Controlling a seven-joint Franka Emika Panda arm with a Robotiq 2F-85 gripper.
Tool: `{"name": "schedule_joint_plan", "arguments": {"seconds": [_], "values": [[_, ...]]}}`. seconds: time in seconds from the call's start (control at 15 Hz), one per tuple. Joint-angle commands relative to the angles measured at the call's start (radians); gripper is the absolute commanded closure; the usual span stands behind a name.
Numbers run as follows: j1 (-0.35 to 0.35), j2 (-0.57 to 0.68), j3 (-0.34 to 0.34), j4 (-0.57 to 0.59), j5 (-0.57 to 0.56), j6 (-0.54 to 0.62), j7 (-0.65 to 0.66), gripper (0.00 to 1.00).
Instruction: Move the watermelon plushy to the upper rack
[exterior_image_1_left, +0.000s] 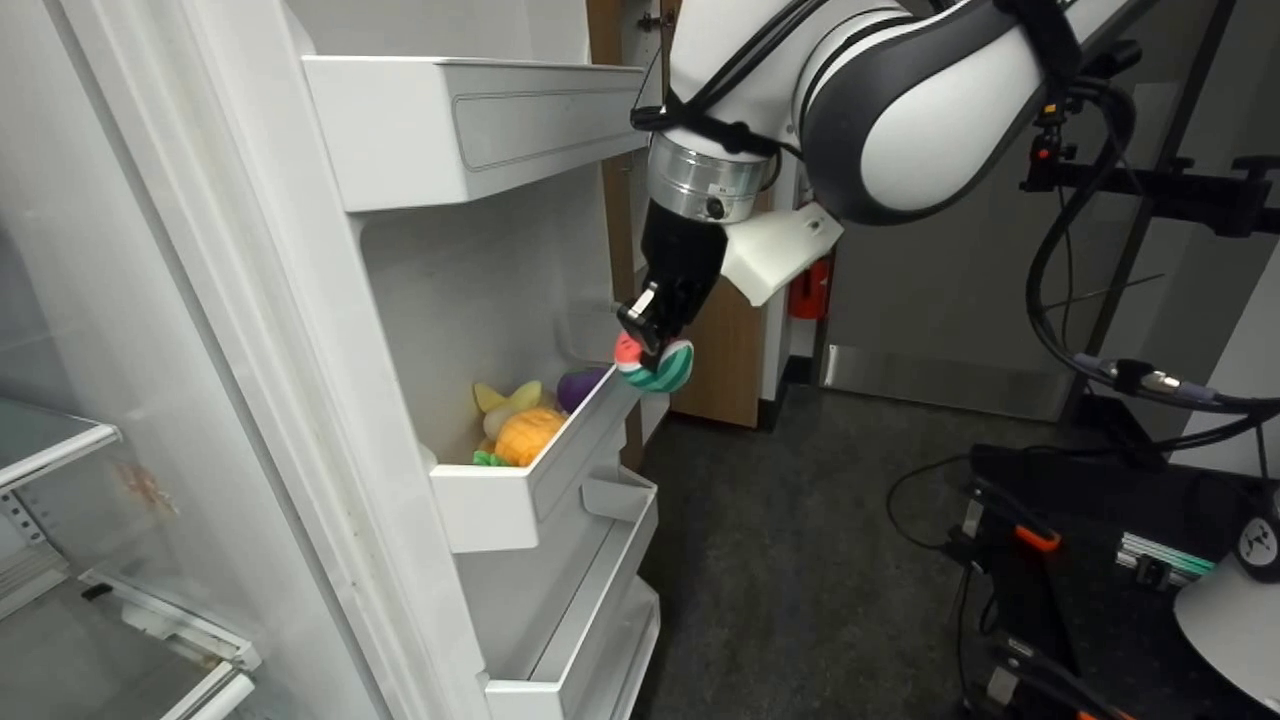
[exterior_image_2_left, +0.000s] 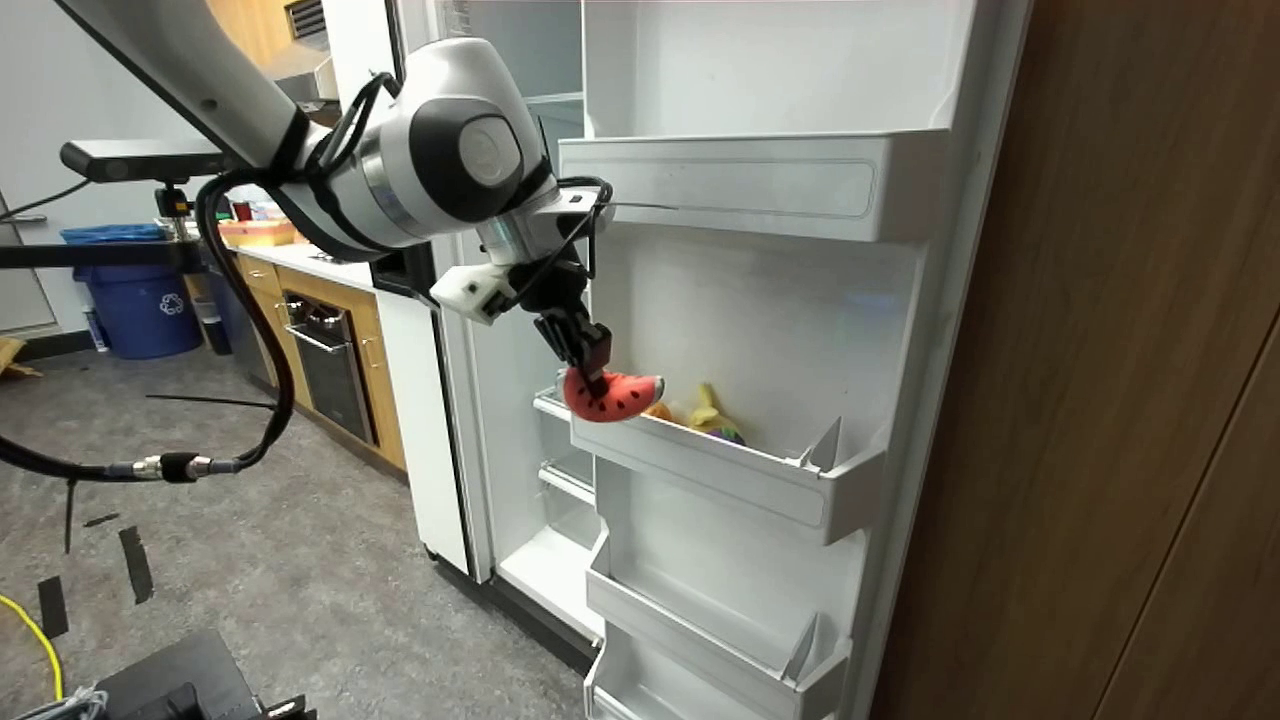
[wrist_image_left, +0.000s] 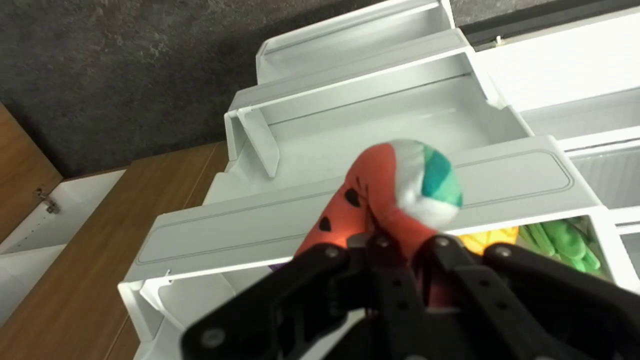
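The watermelon plushy (exterior_image_1_left: 660, 375) has a red face with black seeds and a striped green rim. It shows in both exterior views (exterior_image_2_left: 617, 397) and in the wrist view (wrist_image_left: 377, 167). My gripper (exterior_image_1_left: 650, 345) is shut on it, also seen in an exterior view (exterior_image_2_left: 595, 380); in the wrist view the fingers (wrist_image_left: 411, 246) pinch a fold of the red face. The plushy hangs in the air near the front lip of the toy-filled tray, well below the upper rack. The upper rack (exterior_image_1_left: 550, 115) is the topmost white door tray, also in an exterior view (exterior_image_2_left: 720, 187); it is out of the wrist view.
A white tray (exterior_image_2_left: 730, 475) below the upper rack holds a yellow toy (exterior_image_2_left: 706, 410), an orange toy (exterior_image_1_left: 528, 436), a purple toy (exterior_image_1_left: 578, 388) and a green toy (wrist_image_left: 565, 240). More white trays (exterior_image_2_left: 690, 640) sit lower on the door. A wooden panel (exterior_image_2_left: 1100, 300) stands beside the door.
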Motion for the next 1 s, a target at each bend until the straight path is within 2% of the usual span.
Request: {"name": "schedule_joint_plan", "arguments": {"seconds": [0.0,0.33,0.67,0.93], "values": [[0.002,-0.054,-0.006,-0.023,0.094,-0.08,-0.109,0.98],[-0.014,-0.103,0.003,-0.032,0.044,-0.025,-0.086,0.98],[-0.019,-0.17,0.014,-0.028,0.049,0.002,-0.116,0.98],[-0.039,-0.207,0.034,-0.014,0.02,0.069,-0.12,0.98]]}}
